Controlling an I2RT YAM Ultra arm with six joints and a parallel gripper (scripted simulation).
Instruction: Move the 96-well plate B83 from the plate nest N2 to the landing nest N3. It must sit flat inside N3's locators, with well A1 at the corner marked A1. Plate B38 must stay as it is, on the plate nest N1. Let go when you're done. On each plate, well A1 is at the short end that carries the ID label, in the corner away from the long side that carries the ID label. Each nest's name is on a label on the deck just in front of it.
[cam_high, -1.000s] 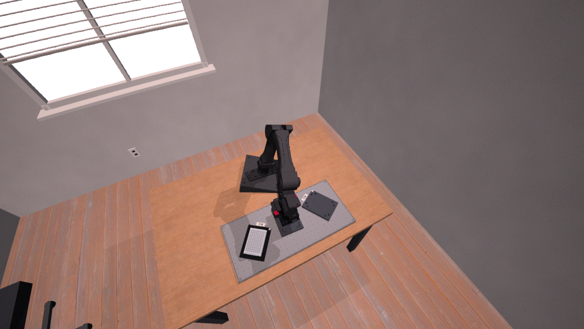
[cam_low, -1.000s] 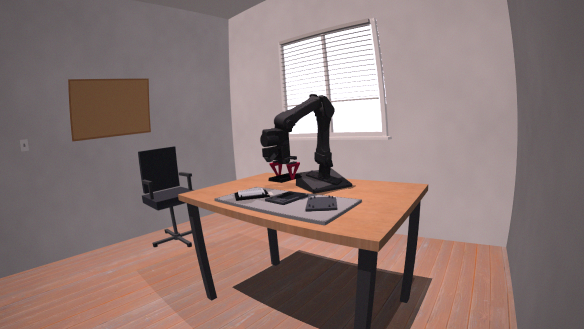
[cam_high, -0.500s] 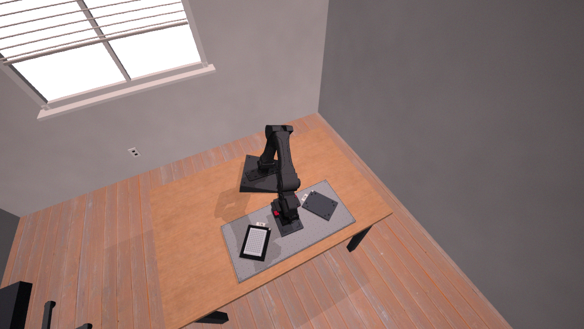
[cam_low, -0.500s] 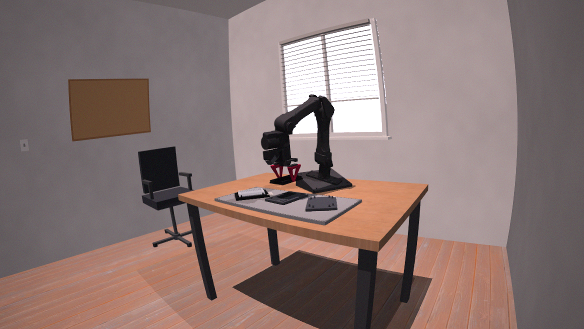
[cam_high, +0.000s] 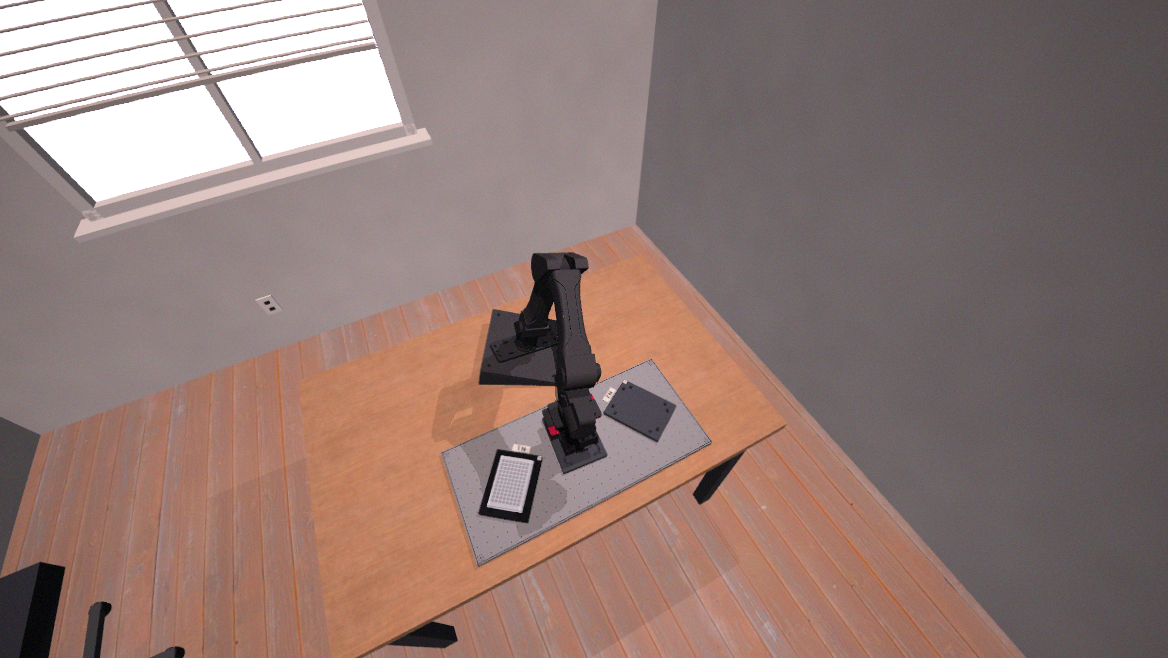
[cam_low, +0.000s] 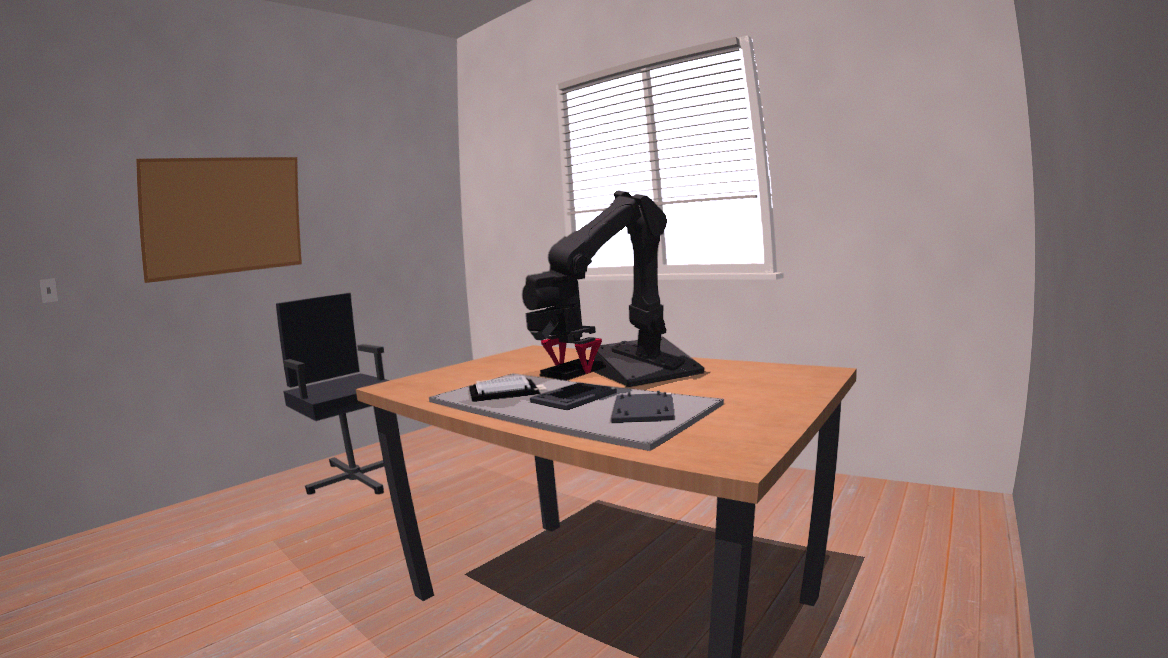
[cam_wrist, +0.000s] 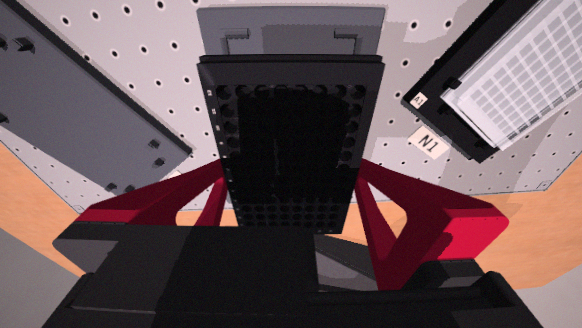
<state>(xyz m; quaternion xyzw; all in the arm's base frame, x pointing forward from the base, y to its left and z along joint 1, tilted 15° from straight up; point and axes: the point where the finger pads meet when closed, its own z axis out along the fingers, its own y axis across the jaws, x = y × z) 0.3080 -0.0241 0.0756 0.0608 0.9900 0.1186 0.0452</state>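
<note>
Black plastic is what I have in hand: the black 96-well plate B83 (cam_wrist: 290, 145) sits clamped between my red-fingered parallel gripper (cam_wrist: 291, 200), the jaws closed on its two long sides and standing wide because the plate fills them. In the wrist view its long axis runs straight away from the camera, the rows of round wells dark and hard to count, and I cannot read an ID label on it from here. From the exterior view the plate (cam_low: 562, 371) hangs level, lifted off the deck, above the dark landing nest N3 (cam_low: 572, 396), whose recessed grey floor (cam_wrist: 291, 30) shows just past the plate's far end. What the coming move turns on, I judge, is the bearing of the dark grey landing nest N3 (cam_high: 639, 409): in the top view it lies right below the gripper (cam_high: 572, 429) on the grey perforated deck mat (cam_high: 653, 465), and the plate's long axis already matches its small raised locators. To the left, the white-topped plate B38 (cam_high: 511, 480) rests in its black plate nest N1 (cam_high: 490, 508), with the white N1 label (cam_wrist: 433, 143) on the deck in front, well away from my path.
</note>
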